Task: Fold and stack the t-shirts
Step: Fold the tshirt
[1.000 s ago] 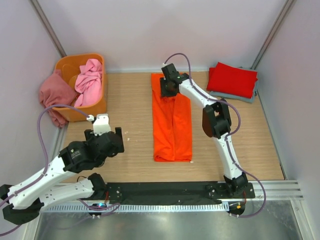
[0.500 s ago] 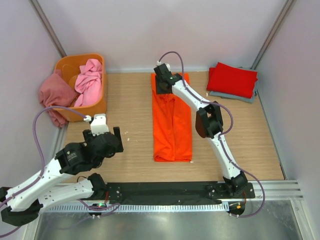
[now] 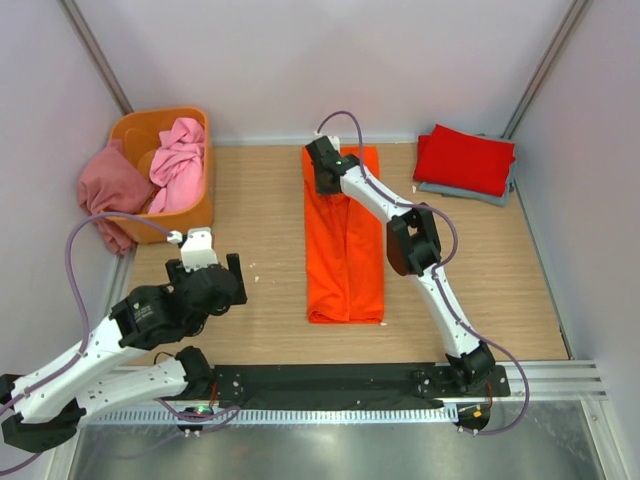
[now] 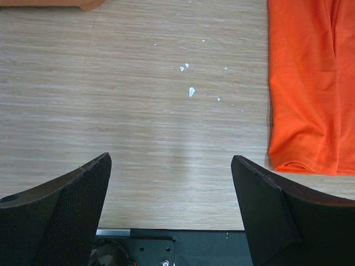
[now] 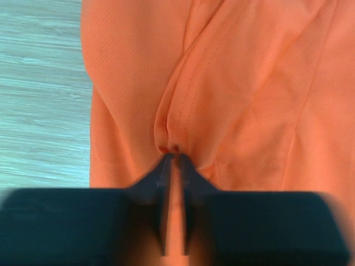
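The bright orange t-shirt (image 3: 345, 240) lies as a long folded strip in the middle of the table. My right gripper (image 3: 326, 176) sits at its far end, shut on a pinched fold of the orange t-shirt (image 5: 233, 83). My left gripper (image 4: 172, 188) is open and empty over bare table, left of the shirt's near corner (image 4: 310, 83). The red t-shirt (image 3: 465, 158) lies folded on the grey-blue t-shirt (image 3: 495, 195) at the back right. The light pink t-shirt (image 3: 178, 160) sits in the tub and the dusty rose t-shirt (image 3: 110, 190) hangs over its left side.
An orange plastic tub (image 3: 200, 205) stands at the back left. White walls close in the table on three sides. A black strip and metal rail (image 3: 330, 385) run along the near edge. Small white flecks (image 4: 191, 91) lie on the wood.
My right gripper has moved left along the far end of the orange t-shirt, from near its middle to just left of it. The left arm has shifted slightly.
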